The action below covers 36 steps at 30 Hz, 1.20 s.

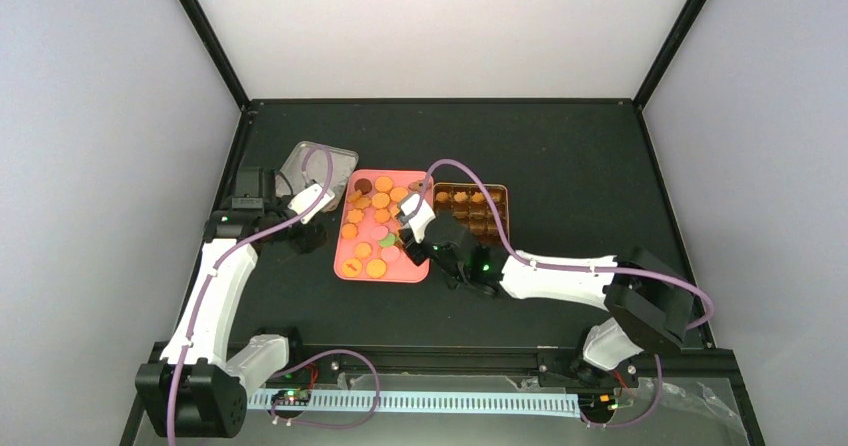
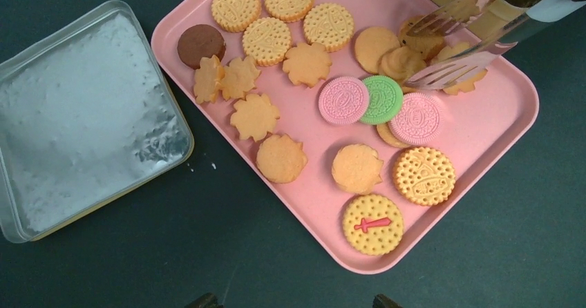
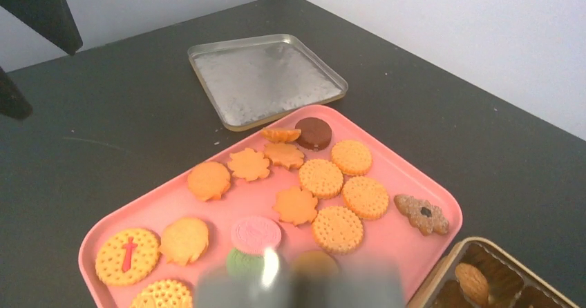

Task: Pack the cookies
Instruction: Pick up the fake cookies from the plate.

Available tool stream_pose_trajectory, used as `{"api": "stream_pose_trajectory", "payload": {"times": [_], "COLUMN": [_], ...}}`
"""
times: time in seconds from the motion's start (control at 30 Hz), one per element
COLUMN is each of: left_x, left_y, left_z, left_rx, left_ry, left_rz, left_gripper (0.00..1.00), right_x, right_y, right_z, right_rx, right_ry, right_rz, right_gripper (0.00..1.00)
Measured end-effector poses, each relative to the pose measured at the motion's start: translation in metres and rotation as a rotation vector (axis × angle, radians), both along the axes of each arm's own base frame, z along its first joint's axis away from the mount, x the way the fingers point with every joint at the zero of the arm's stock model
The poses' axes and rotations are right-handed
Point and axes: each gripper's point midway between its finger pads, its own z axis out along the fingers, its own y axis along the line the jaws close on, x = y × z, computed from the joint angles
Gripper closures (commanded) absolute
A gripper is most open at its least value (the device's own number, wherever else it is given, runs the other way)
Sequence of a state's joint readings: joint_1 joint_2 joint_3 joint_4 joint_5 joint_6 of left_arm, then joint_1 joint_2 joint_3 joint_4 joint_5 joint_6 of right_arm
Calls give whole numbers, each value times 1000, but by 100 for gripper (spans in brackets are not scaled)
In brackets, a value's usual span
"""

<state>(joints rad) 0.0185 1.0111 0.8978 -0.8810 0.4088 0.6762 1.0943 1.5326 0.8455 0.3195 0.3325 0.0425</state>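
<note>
The cookies (image 2: 307, 63) lie spread over a pink tray (image 1: 415, 271); most are orange-yellow, with two pink (image 2: 343, 101), one green (image 2: 382, 99) and one dark brown (image 2: 200, 42). A few more sit in the gold tin (image 1: 500, 194) to the tray's right, one of them (image 3: 472, 280) visible in the right wrist view. My right gripper (image 2: 428, 54) hovers over a small pile of cookies at the tray's tin side, its jaws apart and nothing held between them. My left gripper (image 1: 305, 231) hangs open and empty over the black table just left of the tray.
A silver lid (image 2: 76, 114) lies upside down on the table behind and to the left of the tray. A brown flower-shaped cookie (image 3: 421, 215) rests near the tray's far right corner. White walls and black frame posts enclose the table.
</note>
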Motion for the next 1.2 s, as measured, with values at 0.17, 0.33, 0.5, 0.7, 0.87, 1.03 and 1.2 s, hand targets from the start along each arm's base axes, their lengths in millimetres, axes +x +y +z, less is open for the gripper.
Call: {"api": "stream_pose_trajectory", "payload": {"times": [0.17, 0.33, 0.5, 0.7, 0.87, 1.03, 1.2], "left_x": [-2, -2, -3, -3, -4, -4, -4], "left_y": [0, -1, -1, -2, -2, -2, -2], "left_z": [0, 1, 1, 2, 3, 3, 3], "left_rx": [1, -1, -3, -8, -9, -10, -10], "left_ry": [-6, -7, -11, -11, -15, -16, -16], "left_rz": [-2, -5, -6, -9, -9, -10, -11], "left_gripper": [41, 41, 41, 41, 41, 41, 41], "right_x": [-9, -18, -24, -24, -22, -18, -8], "right_y": [-9, -17, -24, -28, -28, -28, -41], "right_z": [-8, -9, -6, -3, 1, 41, 110], "right_rx": [-12, -2, 29, 49, 39, 71, 172], "right_ry": [-4, 3, 34, 51, 56, 7, -91], "right_rz": [-12, -22, -39, -64, -73, -85, -119], "right_gripper": [61, 66, 88, 99, 99, 99, 99]}}
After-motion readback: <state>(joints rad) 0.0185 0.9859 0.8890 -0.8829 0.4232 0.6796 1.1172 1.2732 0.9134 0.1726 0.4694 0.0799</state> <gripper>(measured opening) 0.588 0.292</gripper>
